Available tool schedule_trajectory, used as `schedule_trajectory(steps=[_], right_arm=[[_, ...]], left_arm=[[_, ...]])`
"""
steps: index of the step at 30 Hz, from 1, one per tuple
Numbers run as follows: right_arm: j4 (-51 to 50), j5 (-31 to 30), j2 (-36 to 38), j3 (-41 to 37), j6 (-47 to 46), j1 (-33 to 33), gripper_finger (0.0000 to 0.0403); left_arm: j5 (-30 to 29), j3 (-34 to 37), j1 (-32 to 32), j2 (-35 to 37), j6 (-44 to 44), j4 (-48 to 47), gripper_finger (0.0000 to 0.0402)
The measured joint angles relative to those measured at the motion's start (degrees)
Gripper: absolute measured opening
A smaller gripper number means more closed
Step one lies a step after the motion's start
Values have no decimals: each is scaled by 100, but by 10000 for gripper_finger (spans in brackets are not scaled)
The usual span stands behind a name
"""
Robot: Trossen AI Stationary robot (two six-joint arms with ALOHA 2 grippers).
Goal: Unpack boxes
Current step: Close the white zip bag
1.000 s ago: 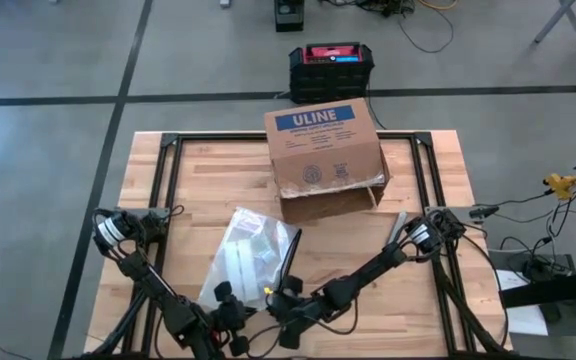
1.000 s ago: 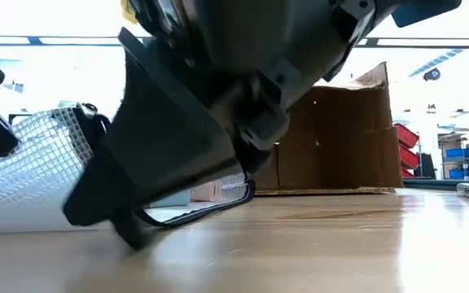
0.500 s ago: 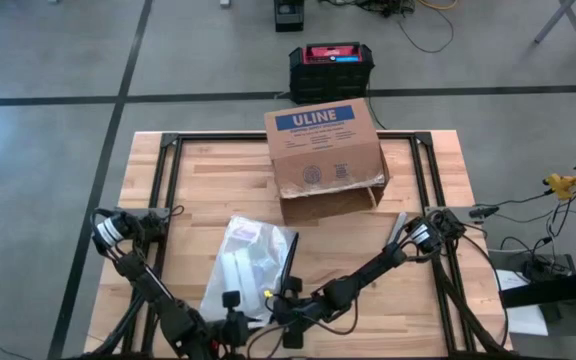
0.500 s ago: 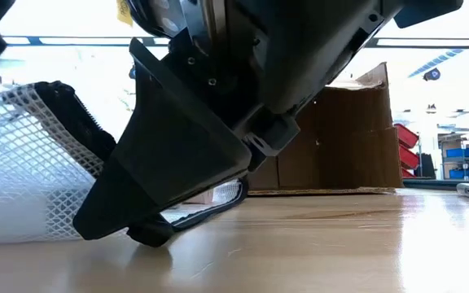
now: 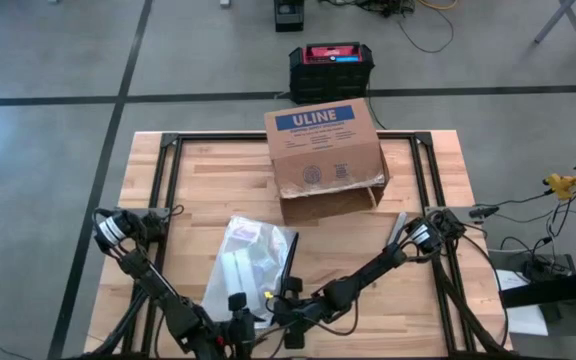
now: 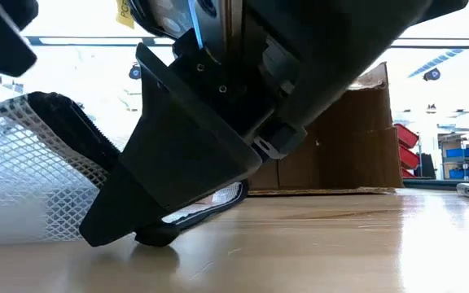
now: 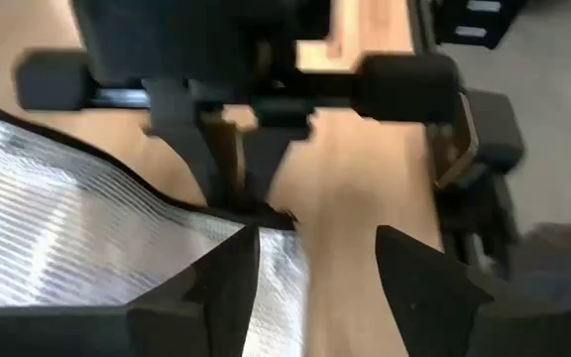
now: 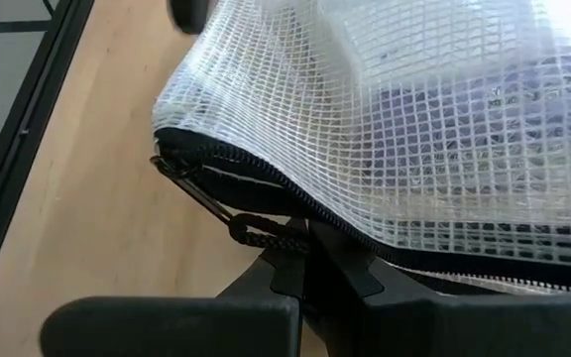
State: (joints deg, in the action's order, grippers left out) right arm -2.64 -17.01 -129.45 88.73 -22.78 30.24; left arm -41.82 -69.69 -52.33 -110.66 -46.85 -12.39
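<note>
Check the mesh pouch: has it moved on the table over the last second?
Hardly. In the high view the mesh pouch lies in much the same place and its top end is no closer to the cardboard box, which has stayed put.

The box (image 5: 323, 150) sits on the surface (image 5: 208, 180) at the far edge, lying on its side, opening facing the arms. Nearer the arms lies the mesh pouch (image 5: 248, 262), close to the box. The left gripper (image 5: 236, 320) and right gripper (image 5: 286, 298) meet at the pouch's near end. Behind the surface, a case (image 5: 330, 68) sits on the floor.
</note>
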Motion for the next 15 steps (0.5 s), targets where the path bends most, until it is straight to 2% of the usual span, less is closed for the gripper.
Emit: schedule_trajectory(steps=[6, 15], right_arm=[[19, -106, 0, 0, -107, -1, 0], [34, -91, 0, -2, -317, -13, 0]], left_arm=[[-65, 7, 68, -397, -39, -17, 192], [-233, 7, 226, -598, -105, -6, 164]])
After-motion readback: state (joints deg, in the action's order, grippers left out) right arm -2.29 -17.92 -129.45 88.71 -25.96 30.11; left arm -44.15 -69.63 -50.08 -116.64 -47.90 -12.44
